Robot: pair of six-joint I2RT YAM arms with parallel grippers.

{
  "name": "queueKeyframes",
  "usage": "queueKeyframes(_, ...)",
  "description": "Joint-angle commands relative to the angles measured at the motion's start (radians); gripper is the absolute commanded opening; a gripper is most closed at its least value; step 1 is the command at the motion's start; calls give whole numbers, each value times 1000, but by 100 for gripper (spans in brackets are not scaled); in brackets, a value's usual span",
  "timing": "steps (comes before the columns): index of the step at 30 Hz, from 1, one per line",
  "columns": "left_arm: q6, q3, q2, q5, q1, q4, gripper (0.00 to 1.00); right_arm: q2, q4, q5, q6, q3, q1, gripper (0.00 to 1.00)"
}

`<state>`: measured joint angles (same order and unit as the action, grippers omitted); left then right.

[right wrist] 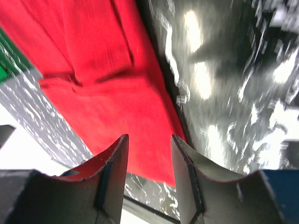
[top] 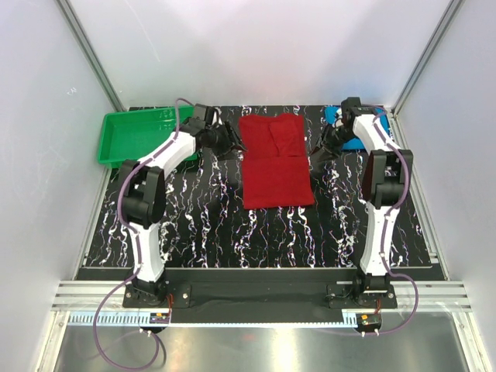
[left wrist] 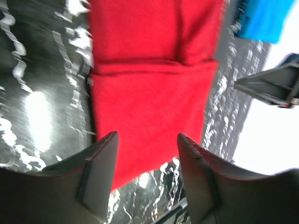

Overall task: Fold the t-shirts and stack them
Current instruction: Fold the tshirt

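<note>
Deep red soft cloth t-shirt (top: 275,160) folded, flat on black marbled worktop (top: 232,232), far centre. Bright blue folded cloth t-shirt (top: 334,115) at far right corner. Left claw (left wrist: 147,140) and right claw (right wrist: 149,140) flank red shirt: jaws parted, empty.

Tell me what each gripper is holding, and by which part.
Nothing. The left gripper and the right gripper both stand open, and the red shirt lies folded on the table, free of both.

Black table (top: 232,232), white-veined marble pattern, carries three items. Red t-shirt (top: 273,159), folded into long rectangle, lies flat at centre, toward far edge. Green tray (top: 132,136) sits at far left corner. Blue t-shirt (top: 335,116), folded, rests at far right corner.
</note>
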<state>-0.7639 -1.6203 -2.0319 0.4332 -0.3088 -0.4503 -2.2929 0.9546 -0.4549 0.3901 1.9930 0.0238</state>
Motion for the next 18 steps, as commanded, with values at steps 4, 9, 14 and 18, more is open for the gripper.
queueKeyframes(4, -29, 177, 88, 102, -102, 226, 47, 197, -171, -131, 49, -245, 50, 45)
queueKeyframes(9, -63, 270, 79, 125, -161, 295, 35, 219, -192, -211, 52, -345, 79, 29)
queueKeyframes(14, -49, 361, 90, 113, -174, 277, 34, 257, -183, -242, -38, -499, 80, 15)
queueKeyframes(18, 1, 376, 95, 93, -173, 207, 33, 296, -171, -156, -74, -576, 71, 13)
